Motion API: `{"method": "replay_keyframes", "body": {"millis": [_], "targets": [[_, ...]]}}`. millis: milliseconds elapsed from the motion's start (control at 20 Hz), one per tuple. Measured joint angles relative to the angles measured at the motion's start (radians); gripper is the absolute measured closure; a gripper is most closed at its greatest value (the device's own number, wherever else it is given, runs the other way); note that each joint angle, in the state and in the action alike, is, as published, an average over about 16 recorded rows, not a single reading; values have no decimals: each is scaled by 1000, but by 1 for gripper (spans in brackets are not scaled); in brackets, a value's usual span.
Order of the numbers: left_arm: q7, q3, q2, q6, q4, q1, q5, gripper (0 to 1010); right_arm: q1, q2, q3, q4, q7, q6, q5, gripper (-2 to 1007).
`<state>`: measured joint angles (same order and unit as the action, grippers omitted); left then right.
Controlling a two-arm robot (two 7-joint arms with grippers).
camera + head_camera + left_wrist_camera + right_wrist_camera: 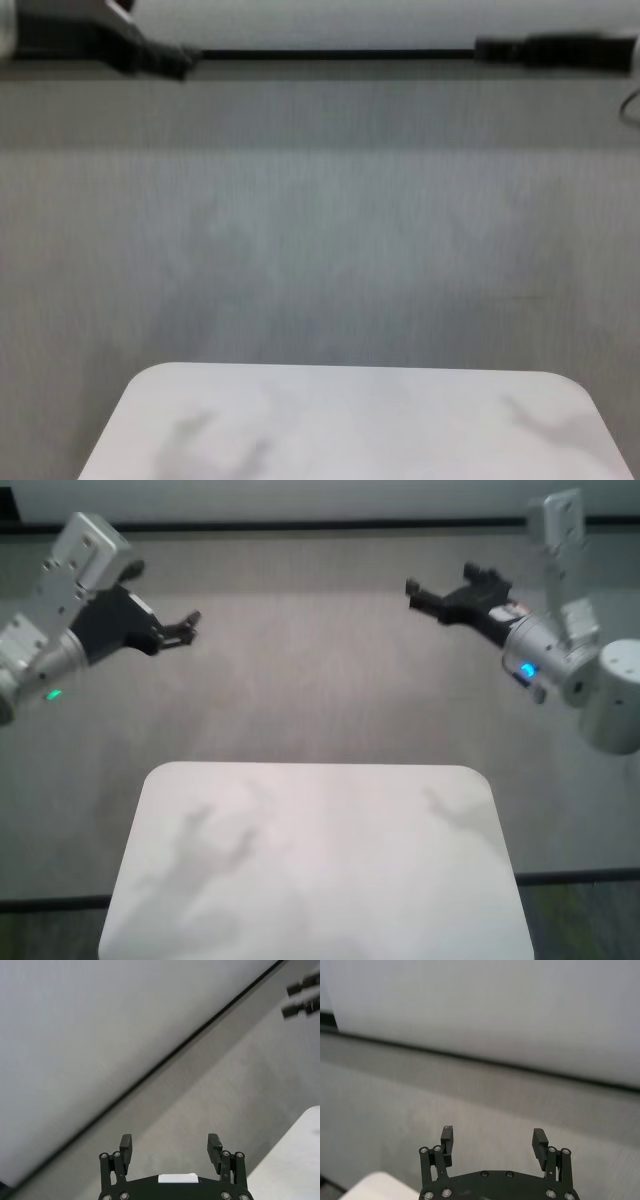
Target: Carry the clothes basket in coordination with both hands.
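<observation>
The clothes basket is out of view in every frame. My left gripper (190,623) hangs raised at the left, in front of the grey wall, with its fingers open and empty; its own wrist view shows it too (170,1146). My right gripper (414,592) hangs raised at the right, open and empty, and also shows in its wrist view (494,1139). In the chest view the left gripper (175,62) and the right gripper (490,48) point toward each other near the top. The right gripper shows far off in the left wrist view (297,999).
A white table with rounded corners (310,870) stands close below me, bare apart from the arms' shadows; it also shows in the chest view (350,425). A grey wall stands beyond it, with a dark strip and a white part above.
</observation>
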<state>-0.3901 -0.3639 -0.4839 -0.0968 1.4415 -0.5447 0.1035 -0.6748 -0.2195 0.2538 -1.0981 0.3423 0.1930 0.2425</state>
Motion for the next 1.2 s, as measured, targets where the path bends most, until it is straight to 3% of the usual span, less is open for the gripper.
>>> {"method": "replay_keyframes", "body": {"millis": [250,500,750,1200], "targets": [[17,-2,42,-8,-80,7,-17,8,-11,36,33,92,-31,5,-28,0],[14,1,76,-21,-132,32,-14,8,-15,68,57,173,-56,21,-56,0],[-12,-3,95,-23,-172,46,-11,8,-15,83,55,217,-65,44,-70,0],[-61,-18,115,11,-231,38,-2,8,-25,90,43,256,-54,58,-80,0]]}}
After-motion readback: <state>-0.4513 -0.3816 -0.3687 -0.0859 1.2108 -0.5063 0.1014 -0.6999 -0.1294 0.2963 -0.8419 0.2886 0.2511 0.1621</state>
